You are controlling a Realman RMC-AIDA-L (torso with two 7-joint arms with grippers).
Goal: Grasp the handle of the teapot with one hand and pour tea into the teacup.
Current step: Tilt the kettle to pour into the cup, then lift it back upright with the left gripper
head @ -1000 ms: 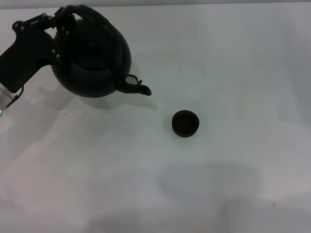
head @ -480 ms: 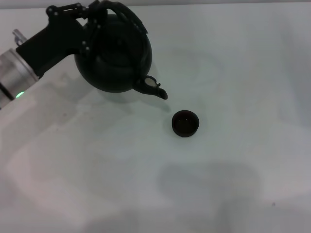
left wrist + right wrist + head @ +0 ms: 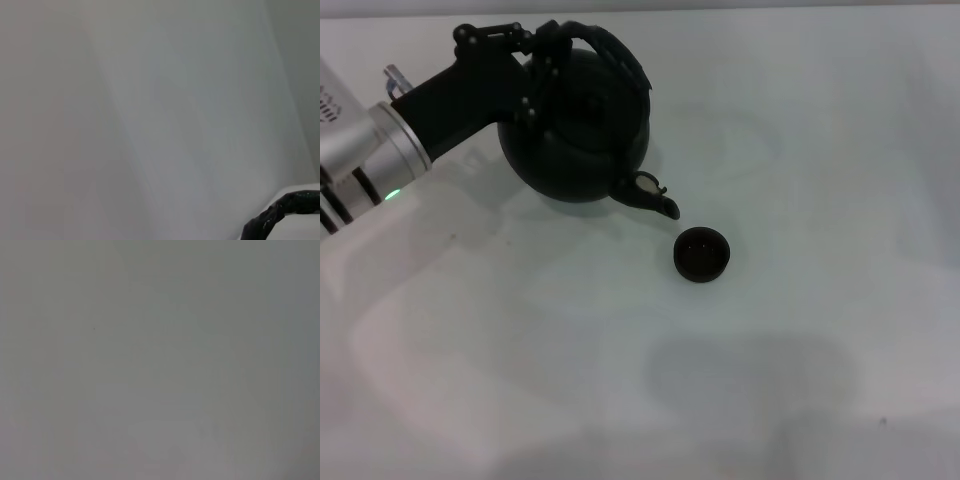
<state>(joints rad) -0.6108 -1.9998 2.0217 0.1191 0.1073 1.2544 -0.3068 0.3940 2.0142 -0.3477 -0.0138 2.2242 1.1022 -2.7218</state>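
Note:
In the head view the big matte black teapot hangs lifted off the table, carried by my left gripper, which is shut on its arched handle. The spout points down and to the right, its tip just left of and above the small dark teacup standing on the white table. A dark rough piece of the handle shows at a corner of the left wrist view. My right gripper is out of view.
The white tabletop stretches all around the cup with nothing else on it. The left arm's silver-white forearm reaches in from the left edge. The right wrist view shows only plain grey surface.
My left gripper has carried the teapot rightward and a little toward me, bringing the spout from well left of the teacup to just beside its rim. The cup has not moved.

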